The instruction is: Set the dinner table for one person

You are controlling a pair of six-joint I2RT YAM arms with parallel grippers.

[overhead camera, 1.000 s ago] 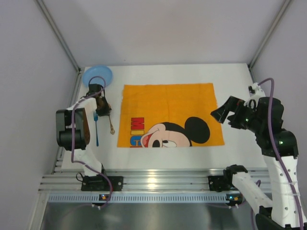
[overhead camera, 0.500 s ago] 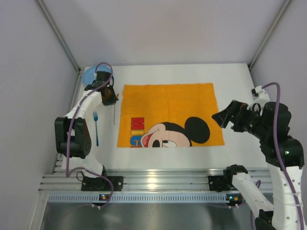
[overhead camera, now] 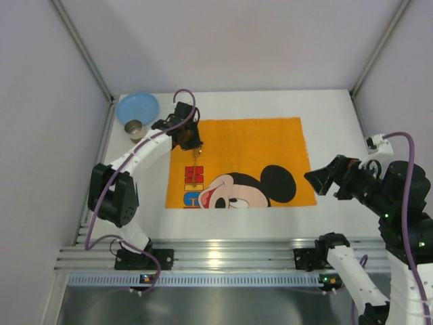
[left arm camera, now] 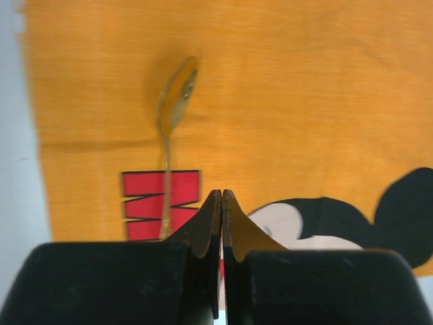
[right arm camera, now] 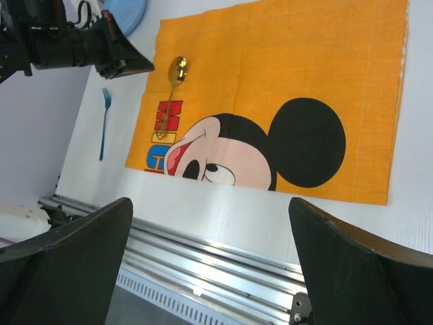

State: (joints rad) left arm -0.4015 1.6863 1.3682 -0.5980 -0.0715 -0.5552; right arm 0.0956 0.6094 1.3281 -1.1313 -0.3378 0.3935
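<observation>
One blue plate (overhead camera: 137, 107), one metal cup (overhead camera: 134, 128), one blue fork (right arm camera: 104, 124), and one gold spoon (overhead camera: 197, 170) on one orange cloth (overhead camera: 257, 142), by the closed left end effector (left arm camera: 221, 196). The right end effector (right arm camera: 210, 206) gapes empty. Under everything lies one white matte worktop (overhead camera: 325, 115), with a ribbed aluminium rail along its near edge.

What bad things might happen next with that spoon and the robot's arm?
The left gripper is shut over the cloth, close to the spoon; sliding sideways it might knock the spoon crooked or wrinkle the cloth. Its arm also stretches past the cup and the plate, so swinging back might tip the cup.
</observation>
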